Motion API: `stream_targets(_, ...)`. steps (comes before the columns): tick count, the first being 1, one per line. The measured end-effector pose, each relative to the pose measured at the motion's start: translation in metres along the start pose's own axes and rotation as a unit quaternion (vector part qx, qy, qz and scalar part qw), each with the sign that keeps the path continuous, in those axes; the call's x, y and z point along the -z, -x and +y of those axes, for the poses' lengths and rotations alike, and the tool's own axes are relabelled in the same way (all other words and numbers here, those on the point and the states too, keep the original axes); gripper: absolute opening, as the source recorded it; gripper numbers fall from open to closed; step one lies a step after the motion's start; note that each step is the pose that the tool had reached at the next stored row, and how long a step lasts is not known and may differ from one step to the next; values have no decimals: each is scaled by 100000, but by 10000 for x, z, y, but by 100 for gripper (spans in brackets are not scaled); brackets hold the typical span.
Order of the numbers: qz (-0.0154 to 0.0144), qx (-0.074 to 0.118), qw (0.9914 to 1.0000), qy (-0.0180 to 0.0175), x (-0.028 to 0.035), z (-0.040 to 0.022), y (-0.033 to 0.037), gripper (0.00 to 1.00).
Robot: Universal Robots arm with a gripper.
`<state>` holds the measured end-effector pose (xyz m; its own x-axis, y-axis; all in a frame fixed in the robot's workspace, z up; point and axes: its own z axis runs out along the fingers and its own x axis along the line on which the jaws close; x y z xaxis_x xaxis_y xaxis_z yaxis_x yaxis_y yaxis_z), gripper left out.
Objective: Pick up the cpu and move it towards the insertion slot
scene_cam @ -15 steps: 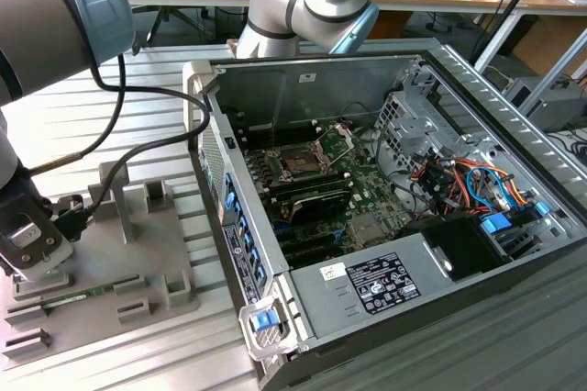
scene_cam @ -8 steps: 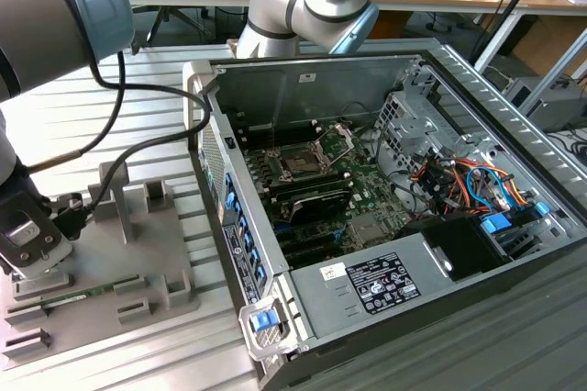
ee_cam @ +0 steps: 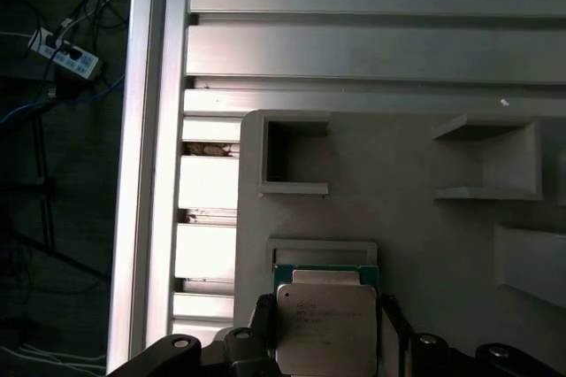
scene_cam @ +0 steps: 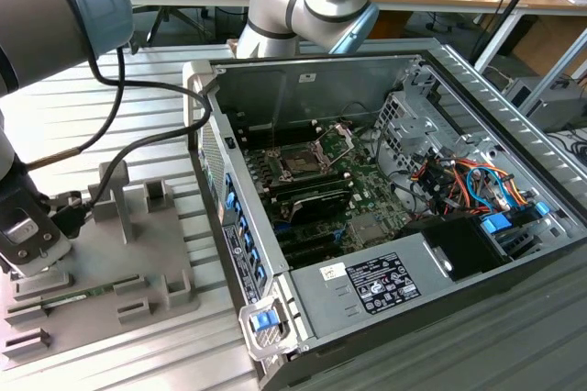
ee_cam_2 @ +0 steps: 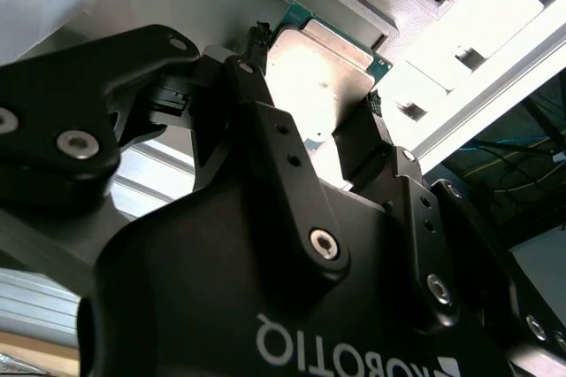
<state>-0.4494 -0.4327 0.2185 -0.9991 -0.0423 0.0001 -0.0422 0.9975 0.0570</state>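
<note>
Exterior view: the insertion slot [scene_cam: 303, 163] sits in the computer case [scene_cam: 303, 88], well apart from the grey fixture [scene_cam: 138, 253]. Second wrist view: your fingers [ee_cam_2: 261, 107] pinch the cpu [ee_cam_2: 323, 76] by opposite edges, close over that fixture. First wrist view: the cpu is just beside the fixture's pocket rim [ee_cam: 323, 246].

Exterior view looks down from afar; both wrist views closely share cpu [ee_cam: 323, 328] [ee_cam_2: 314, 76].

cpu [ee_cam: 323, 324]: near edge cut by first wrist view's frame | second wrist view: pincer [ee_cam_2: 314, 76] covers much of cpu | grip contact: cannot tell | slot [scene_cam: 303, 163]: exterior view, inside too small to tell | tray [scene_cam: 138, 253]: end by desk [scene_cam: 110, 116] edge hidden behind arm [scene_cam: 27, 226]
</note>
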Motion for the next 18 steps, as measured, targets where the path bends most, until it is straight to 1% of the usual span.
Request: stream_targets(18,-3,-1,100000,4,93,5,0,55)
